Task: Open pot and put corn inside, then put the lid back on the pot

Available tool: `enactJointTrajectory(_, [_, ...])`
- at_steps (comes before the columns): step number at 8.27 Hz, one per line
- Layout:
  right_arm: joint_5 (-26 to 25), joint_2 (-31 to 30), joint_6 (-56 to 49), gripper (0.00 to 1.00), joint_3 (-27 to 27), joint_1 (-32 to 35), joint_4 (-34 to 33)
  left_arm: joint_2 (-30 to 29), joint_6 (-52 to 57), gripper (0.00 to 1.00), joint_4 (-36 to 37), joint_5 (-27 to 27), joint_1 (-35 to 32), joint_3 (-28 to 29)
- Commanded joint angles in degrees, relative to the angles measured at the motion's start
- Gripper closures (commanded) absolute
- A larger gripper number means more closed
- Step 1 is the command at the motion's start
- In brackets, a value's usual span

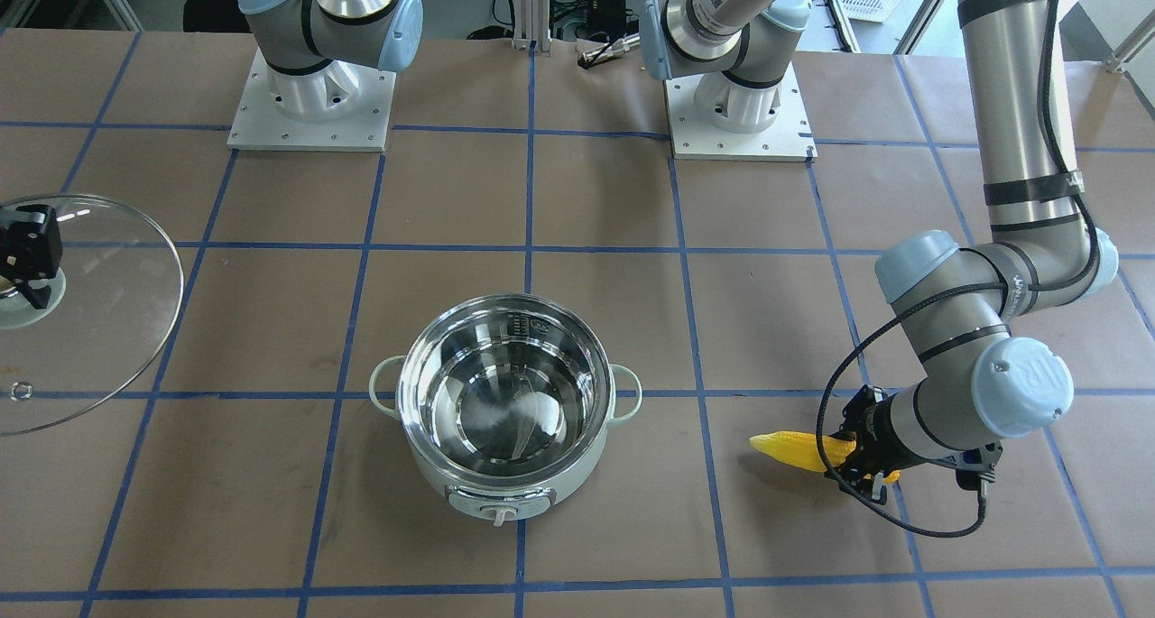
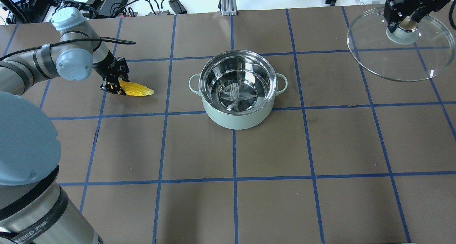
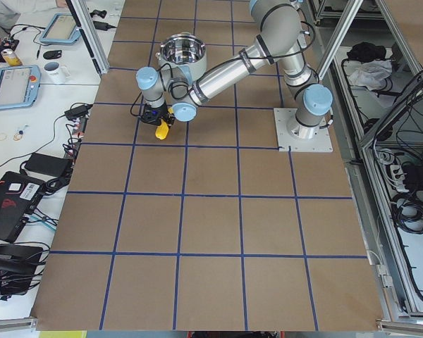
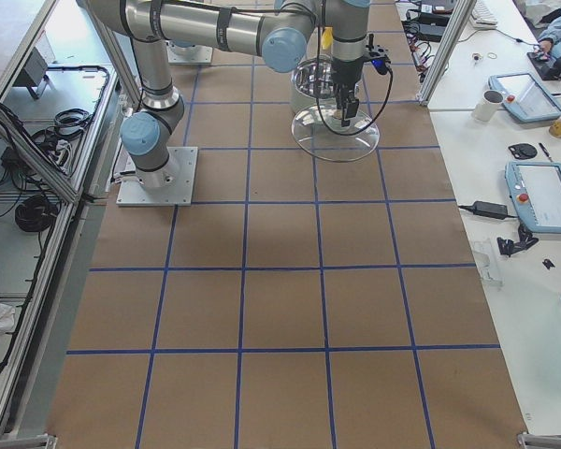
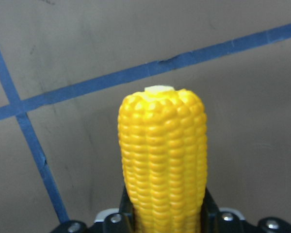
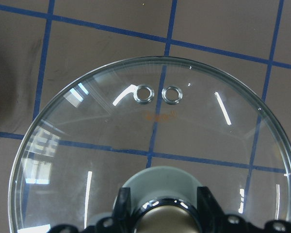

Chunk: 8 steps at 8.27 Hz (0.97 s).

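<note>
The mint-green pot (image 2: pixel 235 120) stands open at the table's middle, its steel inside bare; it also shows in the front view (image 1: pixel 469 499). The yellow corn (image 2: pixel 138 91) lies level, low over the table left of the pot, tip toward it. My left gripper (image 2: pixel 114 83) is shut on its thick end; the left wrist view shows the corn (image 5: pixel 162 160) between the fingers (image 5: pixel 211 206). My right gripper (image 2: pixel 406 21) is shut on the knob of the glass lid (image 2: pixel 399 64), far right of the pot. The lid (image 6: pixel 150 131) fills the right wrist view.
The table is brown paper with a blue tape grid. Both arm bases (image 1: pixel 311 104) stand at the robot's edge. Cables and boxes (image 2: pixel 107 1) lie beyond the far edge. A bench with tablets and a mug runs along the table's far edge.
</note>
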Motion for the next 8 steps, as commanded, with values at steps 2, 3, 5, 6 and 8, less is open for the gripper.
enactJointTrajectory(2, [0.3, 1.0, -4.6, 0.91, 0.3, -2.3, -0.3, 9.8, -7.1, 1.0, -3.6, 2.7, -1.8, 0.3])
enactJointTrajectory(3, [0.3, 1.0, -4.6, 0.91, 0.3, -2.6, -0.3, 12.4, -7.5, 1.0, -4.1, 2.9, -4.6, 0.4])
enactJointTrajectory(5, [0.2, 1.2, -4.6, 0.92, 0.3, -2.6, -0.7, 15.5, -14.9, 1.0, -3.3, 2.4, -12.3, 0.6])
enactJointTrajectory(6, [0.2, 1.2, -4.8, 0.92, 0.3, -2.7, -0.5, 15.8, -15.7, 1.0, -3.2, 2.8, -16.3, 1.6])
enactJointTrajectory(8, [0.2, 1.2, -4.9, 0.92, 0.3, -2.7, -0.4, 14.5, -21.1, 1.0, -0.1, 2.1, -22.8, 3.2])
